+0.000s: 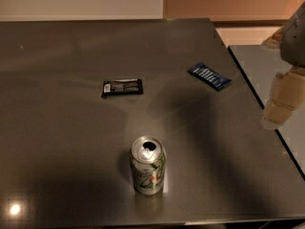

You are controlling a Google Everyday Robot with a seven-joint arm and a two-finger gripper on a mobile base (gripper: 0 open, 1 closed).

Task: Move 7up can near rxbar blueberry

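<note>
The 7up can (148,165) stands upright near the front edge of the dark grey table (66,128), its opened top facing up. The rxbar blueberry (209,76), a flat dark-blue wrapper with white lettering, lies at the back right of the table, well away from the can. The gripper (278,106) hangs at the far right, beyond the table's right edge, level with the gap between bar and can. It holds nothing.
A black wrapper with white print (122,87) lies at the middle of the table, behind the can. A second grey surface (257,66) stands to the right, across a narrow gap. A pale wall runs behind.
</note>
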